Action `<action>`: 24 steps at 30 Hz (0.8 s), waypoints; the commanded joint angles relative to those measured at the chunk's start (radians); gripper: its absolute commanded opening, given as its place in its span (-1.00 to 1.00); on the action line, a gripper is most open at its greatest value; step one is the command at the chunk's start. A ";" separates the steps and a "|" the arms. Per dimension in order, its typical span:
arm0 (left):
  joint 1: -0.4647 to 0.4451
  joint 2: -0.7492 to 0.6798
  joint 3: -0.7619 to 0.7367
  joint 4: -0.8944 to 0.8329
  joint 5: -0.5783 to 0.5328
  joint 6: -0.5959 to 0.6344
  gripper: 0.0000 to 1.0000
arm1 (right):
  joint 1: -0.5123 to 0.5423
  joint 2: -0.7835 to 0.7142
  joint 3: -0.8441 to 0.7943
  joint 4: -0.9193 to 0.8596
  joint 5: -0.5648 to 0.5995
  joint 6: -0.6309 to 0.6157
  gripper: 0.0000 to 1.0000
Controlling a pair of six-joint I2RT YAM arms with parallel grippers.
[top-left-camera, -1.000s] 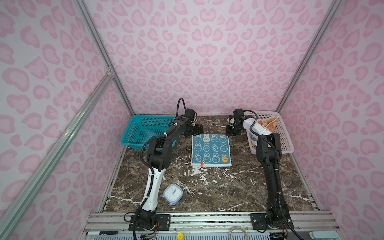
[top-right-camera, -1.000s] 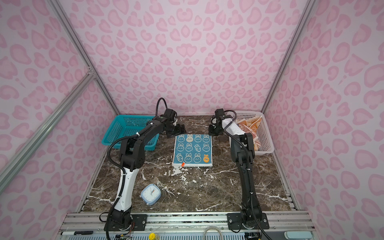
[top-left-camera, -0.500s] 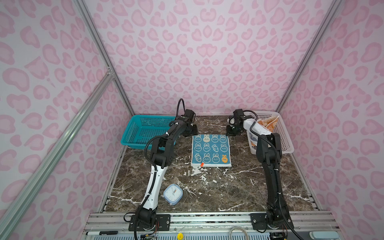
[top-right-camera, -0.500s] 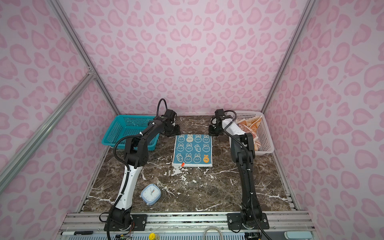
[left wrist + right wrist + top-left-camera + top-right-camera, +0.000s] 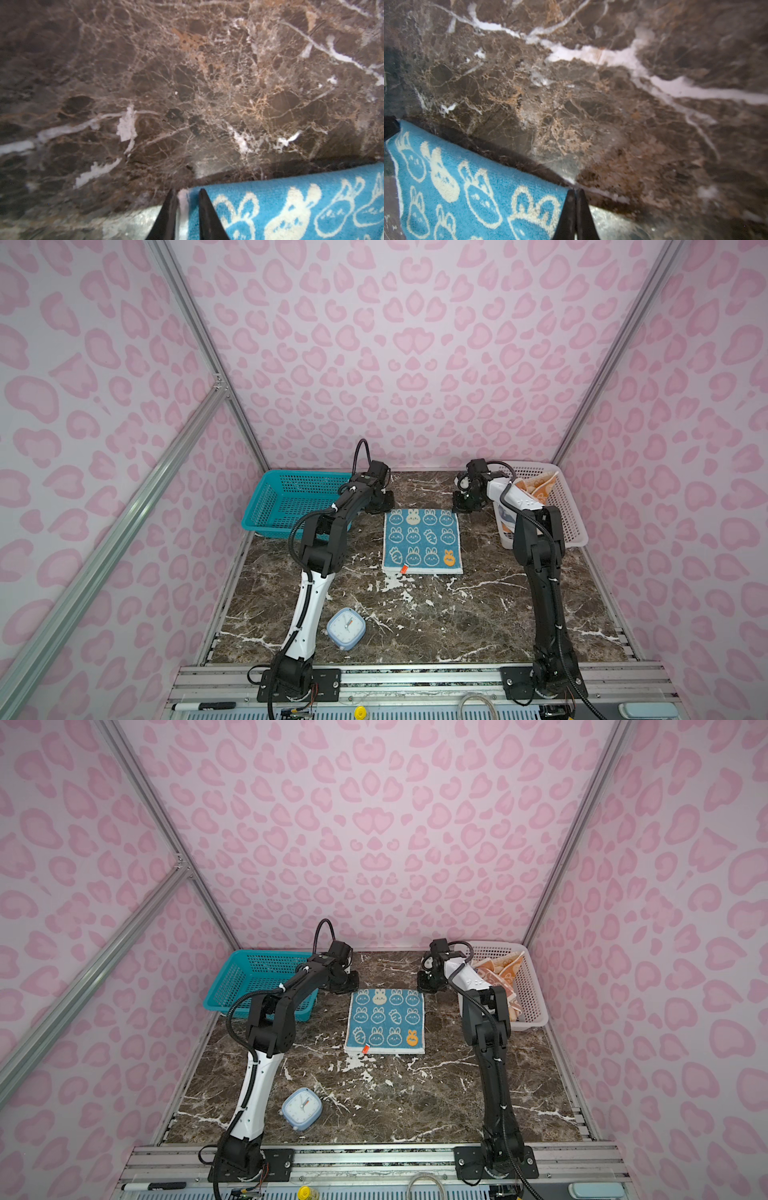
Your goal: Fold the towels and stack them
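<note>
At table (image 5: 415, 622) centre: blue rabbit-print towel (image 5: 422, 541); orange tag (image 5: 402, 569) unreadable.

Teal basket (image 5: 266, 526), white basket (image 5: 575, 526) and blue clock (image 5: 346, 628) sit on marble tabletop (image 5: 457, 614).

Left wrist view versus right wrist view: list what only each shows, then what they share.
Only the left wrist view: a white-hemmed corner of the blue towel sitting between the fingertips of the left gripper. Only the right wrist view: the right gripper, shut on another corner of that towel, and a broad white vein across the stone. Both: the towel's rabbit print, its edge raised over a shadow, and the brown marble table.
</note>
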 commanded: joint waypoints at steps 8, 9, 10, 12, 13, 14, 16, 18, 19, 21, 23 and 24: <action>0.002 0.011 -0.026 -0.068 -0.016 0.021 -0.93 | 0.001 0.008 -0.021 -0.042 0.008 0.004 -1.00; 0.003 0.017 -0.016 -0.071 -0.020 0.021 -0.93 | 0.001 0.006 -0.019 -0.043 0.008 0.004 -1.00; 0.006 0.027 -0.006 -0.073 -0.019 0.022 -0.93 | 0.002 0.004 -0.020 -0.043 0.008 0.002 -1.00; 0.015 0.049 0.023 -0.080 -0.019 0.026 -0.93 | 0.001 0.003 -0.011 -0.050 0.003 0.002 -1.00; 0.020 0.056 0.040 -0.089 -0.022 0.029 -0.93 | 0.001 0.004 -0.004 -0.055 -0.004 0.003 -1.00; 0.025 0.058 0.053 -0.096 -0.021 0.026 -0.93 | 0.002 0.004 0.001 -0.059 -0.011 0.003 -1.00; 0.034 0.037 0.049 -0.087 -0.017 0.024 -0.93 | 0.002 -0.002 0.004 -0.061 -0.011 0.004 -1.00; 0.037 -0.002 0.029 -0.062 -0.016 0.027 -0.94 | 0.002 -0.013 0.002 -0.062 -0.018 0.003 -1.00; 0.037 -0.018 0.020 -0.051 -0.012 0.029 -0.93 | 0.002 -0.019 0.002 -0.060 -0.024 0.001 -1.00; 0.036 -0.049 0.008 -0.038 -0.006 0.026 -0.94 | 0.001 -0.031 0.002 -0.060 -0.031 0.003 -1.00; 0.036 -0.076 -0.006 -0.025 0.000 0.024 -0.93 | 0.002 -0.044 0.000 -0.058 -0.034 0.006 -1.00; 0.037 -0.091 -0.018 -0.016 0.003 0.025 -0.93 | 0.002 -0.052 -0.004 -0.056 -0.038 0.007 -1.00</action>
